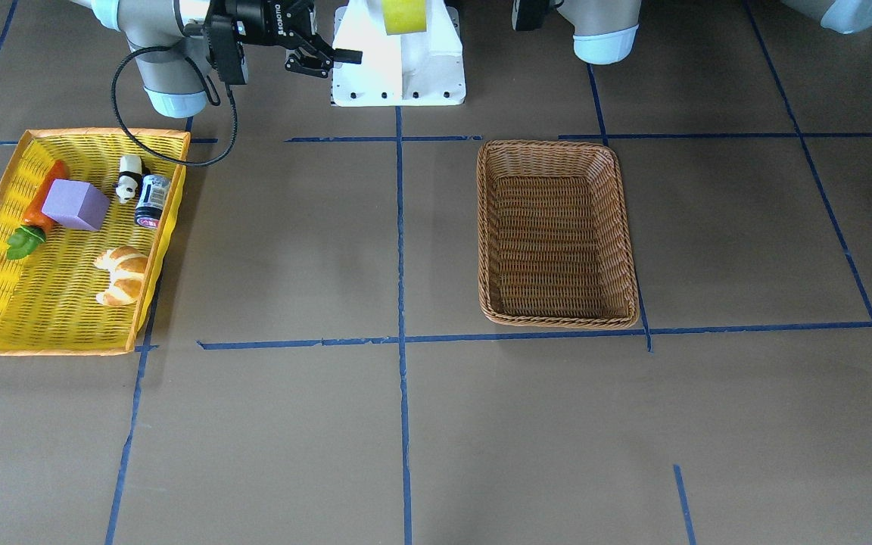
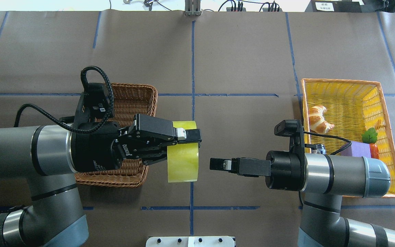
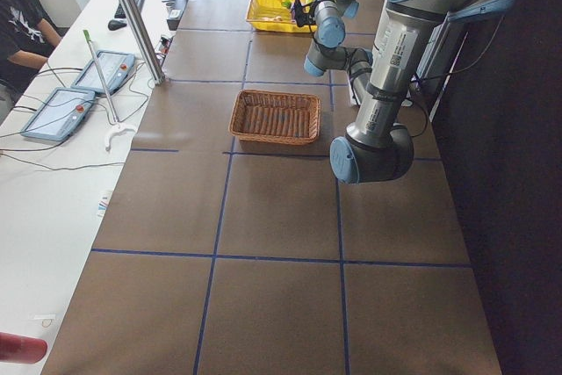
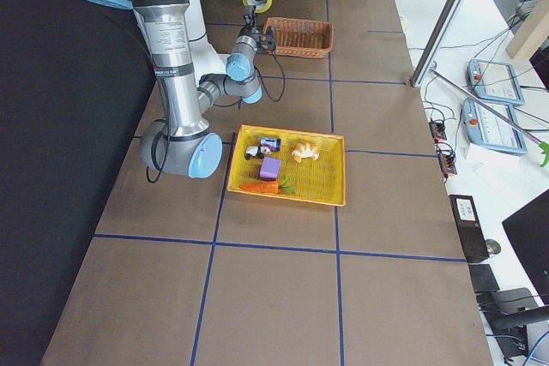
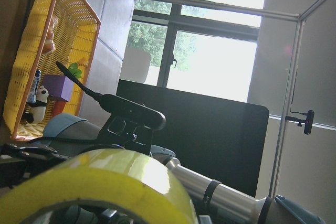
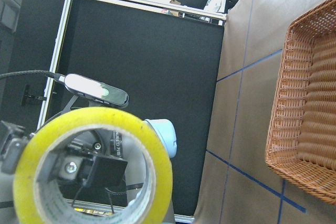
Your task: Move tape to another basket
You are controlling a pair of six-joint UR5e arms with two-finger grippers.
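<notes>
Overhead exterior shows the tape pinched by the left gripper, held off the table just beyond the basket on the side that faces the yellow tray. The roll is outside the basket and does not touch it; it stands on edge, with its open core turned away from the basket. In the right wrist-mounted view one dark finger sits inside the grey-white core, so the left fingers are clamped on the roll's wall. The left arm's wrist and forearm hang over the basket and cover much of its near half.

The right gripper is farther from the basket than the tape, pointing at the roll with a small gap between them. Its fingers are seen edge-on, and they are spread wide.

The yellow tray lies well apart from the basket, past the right gripper. It holds a croissant, a purple block, a carrot, a toy panda and a small can.
</notes>
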